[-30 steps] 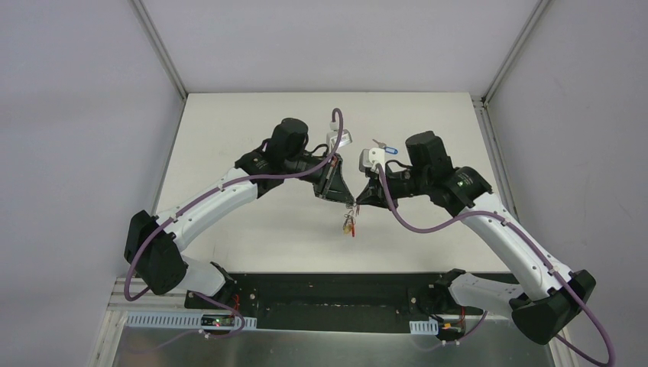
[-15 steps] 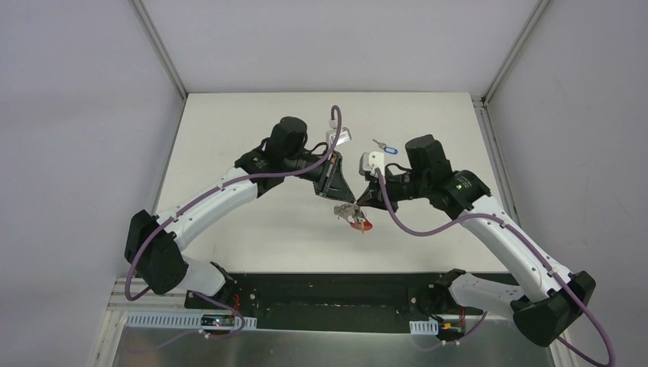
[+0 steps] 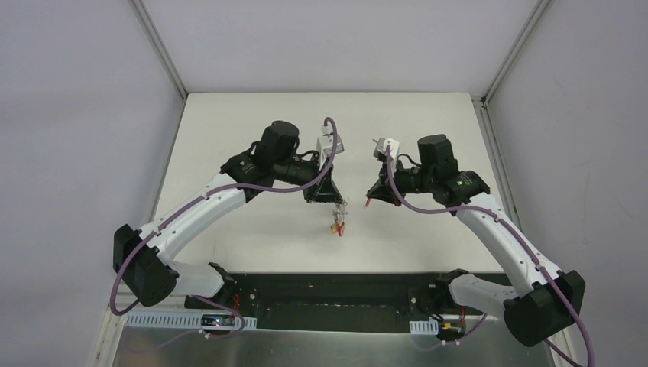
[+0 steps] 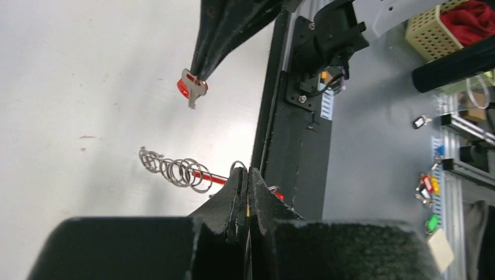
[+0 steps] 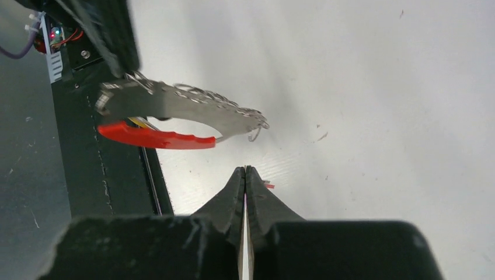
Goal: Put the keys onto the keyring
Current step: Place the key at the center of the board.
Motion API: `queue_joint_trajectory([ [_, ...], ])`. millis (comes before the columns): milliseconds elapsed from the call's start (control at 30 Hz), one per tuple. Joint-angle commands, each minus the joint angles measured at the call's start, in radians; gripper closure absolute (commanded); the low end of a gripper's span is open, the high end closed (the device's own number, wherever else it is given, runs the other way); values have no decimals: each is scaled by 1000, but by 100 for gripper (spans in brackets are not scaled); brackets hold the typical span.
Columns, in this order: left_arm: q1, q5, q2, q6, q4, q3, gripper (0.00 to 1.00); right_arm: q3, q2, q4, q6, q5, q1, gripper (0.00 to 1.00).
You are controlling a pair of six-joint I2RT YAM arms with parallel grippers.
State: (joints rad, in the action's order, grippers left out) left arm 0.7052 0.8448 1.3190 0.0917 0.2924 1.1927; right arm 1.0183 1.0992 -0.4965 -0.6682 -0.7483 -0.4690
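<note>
My left gripper [image 3: 333, 202] is shut on the keyring [image 3: 337, 222], which hangs below it over the table's near middle. In the right wrist view the keyring [image 5: 175, 108] is a grey arc with small metal clips and a red half under it. In the left wrist view its rings [image 4: 175, 172] stick out left of my shut left gripper [image 4: 248, 172]. My right gripper [image 3: 369, 203] is shut on a silver key with a red tag [image 4: 190, 90]. It hangs a short gap right of the keyring and touches nothing. Only a red sliver shows beside the shut right gripper [image 5: 245, 169].
The white table [image 3: 252, 130] is walled by grey panels on three sides. A black base plate [image 3: 328, 287] runs along its near edge. Beyond that edge, off the table, the left wrist view shows a rack with spare tagged keys [image 4: 426, 186].
The two grippers were together with the key at the keyring; they have drawn apart. The left arm swung left with the keyring, the right pulled back right with the key.
</note>
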Motion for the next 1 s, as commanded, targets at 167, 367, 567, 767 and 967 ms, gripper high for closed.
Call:
queue_joint_trajectory([
  [167,4,-142,-70,-285,125,8,100,-95,102,54,72,12,75,100],
  [367,4,-105,-84,-335,101,-44,100,-126,189,30,51,109,79,100],
  [567,4,-96,-83,-337,91,-53,100,-99,331,-24,41,181,80,100],
  [767,4,-85,-87,-336,77,-75,100,-42,456,-35,76,189,80,98],
  [967,4,-83,-105,-338,52,-109,100,24,571,-36,105,203,80,93],
])
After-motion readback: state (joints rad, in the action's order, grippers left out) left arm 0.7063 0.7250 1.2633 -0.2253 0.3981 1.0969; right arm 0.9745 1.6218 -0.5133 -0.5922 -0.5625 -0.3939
